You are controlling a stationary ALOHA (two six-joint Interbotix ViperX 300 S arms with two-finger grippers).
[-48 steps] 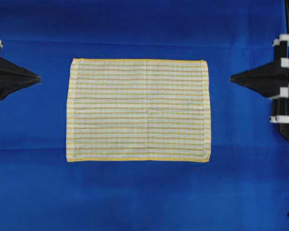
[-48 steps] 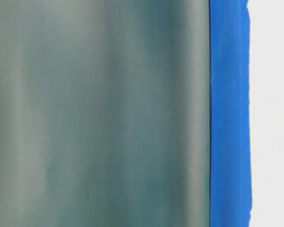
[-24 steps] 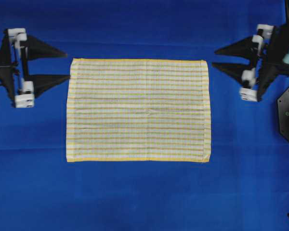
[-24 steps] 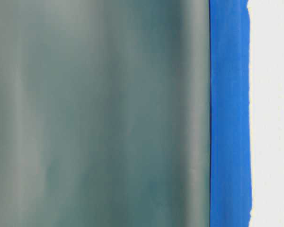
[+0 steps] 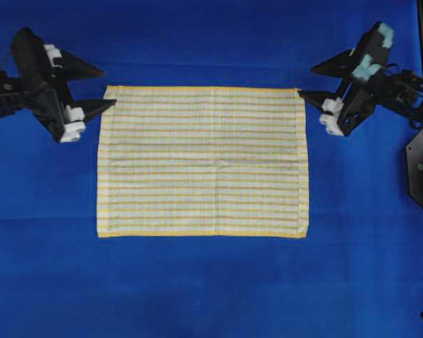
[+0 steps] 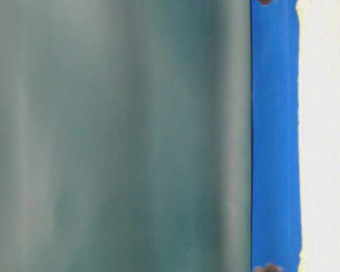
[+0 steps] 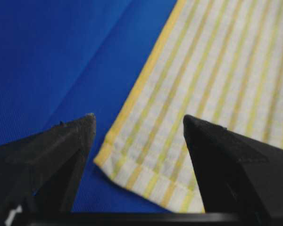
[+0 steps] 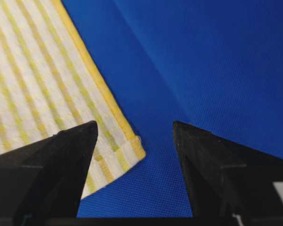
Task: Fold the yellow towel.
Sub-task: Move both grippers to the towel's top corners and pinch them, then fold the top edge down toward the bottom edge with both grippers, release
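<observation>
Both grippers are standing released, holding nothing, one at each far corner of the yellow towel point(image 5: 202, 161). My left gripper point(image 5: 103, 89) is angling in from the left of the overhead view, its two black pointed fingers point(image 5: 81, 68) spread apart; the nearer fingertip is lying just at the towel's far left corner, though I cannot tell whether it is touching the cloth. In the left wrist view that corner point(image 7: 114, 162) is showing between the two finger tips, closer to the left one. My right gripper point(image 5: 311, 82) is mirroring this from the right, jaws wide, with its lower fingertip just beside the far right corner. The right wrist view is showing that corner point(image 8: 134, 149) in the gap between the fingers, partly behind the left one.

Going down in size: the table point(image 5: 211, 289) is covered in a smooth blue cloth with a fine weave, filling the whole overhead view. The towel is lying flat and fully spread near the middle of it, a rectangle with its long sides running left to right. It is a thin woven cloth, pale with narrow yellow and greyish stripes, and a yellow hem point(image 7: 148, 70) is running along its edges. The table-level view is mostly blurred grey-green, with a blue strip beside it.
</observation>
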